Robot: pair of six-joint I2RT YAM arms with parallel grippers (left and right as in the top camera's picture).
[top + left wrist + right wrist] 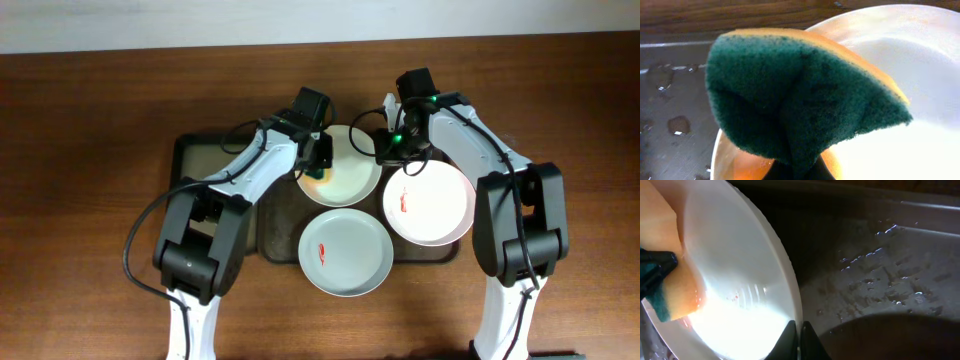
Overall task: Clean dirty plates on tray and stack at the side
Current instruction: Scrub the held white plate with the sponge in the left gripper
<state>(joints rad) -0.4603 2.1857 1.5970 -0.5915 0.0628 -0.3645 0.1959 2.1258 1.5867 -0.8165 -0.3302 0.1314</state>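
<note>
Three plates lie on the dark brown tray (272, 235). The back plate (345, 170) is pale cream; my right gripper (385, 150) is shut on its right rim (790, 295) and holds it tilted. My left gripper (318, 160) is shut on a green and orange sponge (800, 95) pressed on that plate's left side (920, 75); the sponge also shows in the right wrist view (670, 290). A pale mint plate (345, 252) with a red smear sits at the front. A pinkish white plate (430, 203) with a red smear sits at the right.
A smaller dark tray (195, 160) lies to the left of the big one, wet with drops (675, 125). Brown wooden table (90, 120) surrounds both trays. The tray floor beside the held plate is wet (880, 280).
</note>
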